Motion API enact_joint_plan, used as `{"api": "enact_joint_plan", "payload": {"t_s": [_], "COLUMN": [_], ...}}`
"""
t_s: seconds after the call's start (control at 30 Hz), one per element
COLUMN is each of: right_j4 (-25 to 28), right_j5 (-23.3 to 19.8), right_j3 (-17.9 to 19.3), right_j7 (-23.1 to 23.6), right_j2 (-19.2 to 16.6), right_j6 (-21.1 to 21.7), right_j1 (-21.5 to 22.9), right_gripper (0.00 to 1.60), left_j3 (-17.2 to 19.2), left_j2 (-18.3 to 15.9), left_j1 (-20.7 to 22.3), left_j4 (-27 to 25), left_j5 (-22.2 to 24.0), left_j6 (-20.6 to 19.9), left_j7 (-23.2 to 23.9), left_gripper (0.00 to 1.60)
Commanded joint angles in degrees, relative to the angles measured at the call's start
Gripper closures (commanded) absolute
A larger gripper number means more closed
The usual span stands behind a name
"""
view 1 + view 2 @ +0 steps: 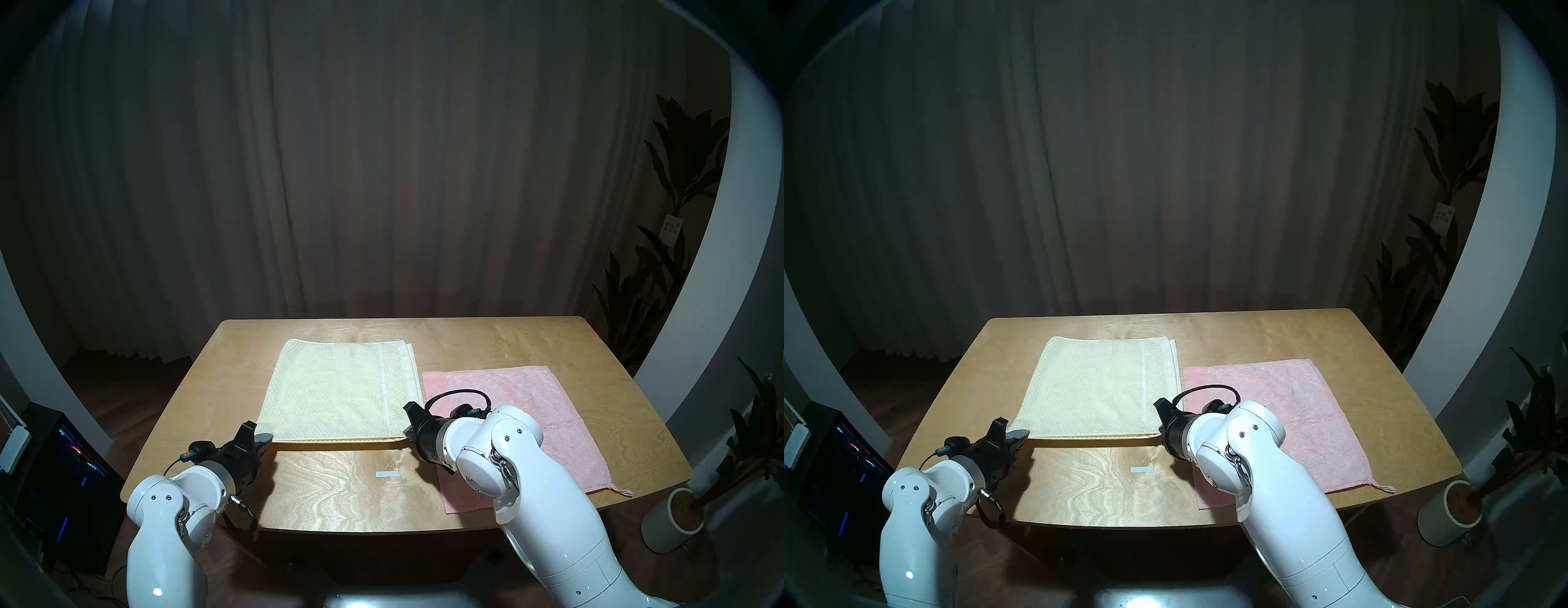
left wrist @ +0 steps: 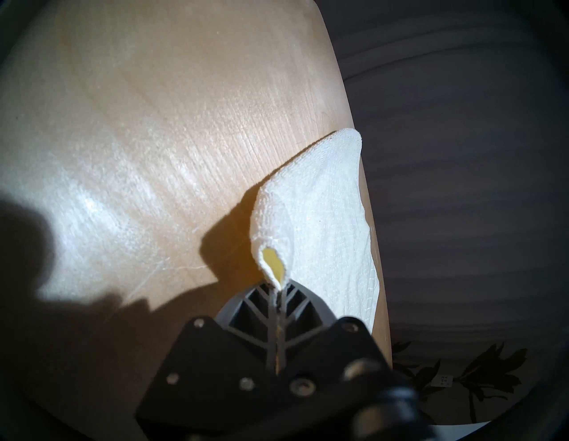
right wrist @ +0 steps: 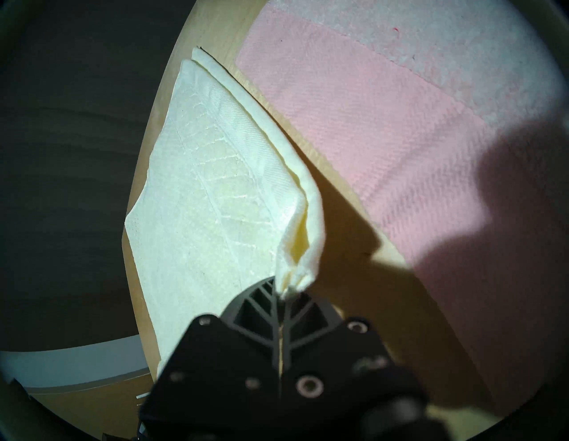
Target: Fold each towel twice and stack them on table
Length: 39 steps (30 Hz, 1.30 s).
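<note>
the left gripper (image 1: pixel 264 439) and right gripper (image 1: pixel 408 432) each pinch a near corner of the cream towel (image 1: pixel 339 392), mid-table (image 1: pixel 339 496), likely to fold it toward the far edge; the pink towel (image 1: pixel 530 407) lies flat toward the right edge.

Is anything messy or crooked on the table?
A little. The pink towel lies flat but its near right corner loop sticks out to about the table edge. The cream towel is neat, its near corners pinched by the left gripper and right gripper.
</note>
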<state>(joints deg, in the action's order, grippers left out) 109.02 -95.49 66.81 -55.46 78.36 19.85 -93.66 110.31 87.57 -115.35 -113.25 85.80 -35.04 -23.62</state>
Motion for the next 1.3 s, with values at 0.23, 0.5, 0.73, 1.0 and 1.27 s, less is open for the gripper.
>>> {"api": "enact_joint_plan", "payload": {"t_s": [0.23,0.5,0.73,1.0,1.27], "right_j4": [3.7,7.2,3.2,-1.7,-4.6], "right_j5": [-1.2,-1.1,2.5,4.7,5.3], "right_j3": [0.6,-0.4,-2.5,-3.5,-2.1], "right_j7": [-2.2,-2.9,0.1,1.7,3.2], "right_j2": [1.0,0.7,2.3,4.6,5.6], "right_j6": [-0.5,-1.0,-1.9,-3.3,-4.8], "right_j1": [1.3,-0.8,2.7,7.2,10.4], "right_gripper": [1.6,1.6,1.6,1.6,1.6], "left_j3": [5.0,8.2,5.8,4.0,2.9], "left_j2": [-1.4,-1.7,-1.8,-2.0,-2.7], "left_j1": [-1.7,-3.3,0.8,5.5,10.2], "left_j4": [-4.4,-5.6,-3.2,-1.5,-0.2], "left_j5": [2.2,3.6,3.4,3.3,1.6], "left_j6": [-1.8,-2.8,-2.0,-0.3,2.1], "left_j7": [0.8,1.5,2.6,2.3,0.3], "left_gripper": [1.6,1.6,1.6,1.6,1.6]}}
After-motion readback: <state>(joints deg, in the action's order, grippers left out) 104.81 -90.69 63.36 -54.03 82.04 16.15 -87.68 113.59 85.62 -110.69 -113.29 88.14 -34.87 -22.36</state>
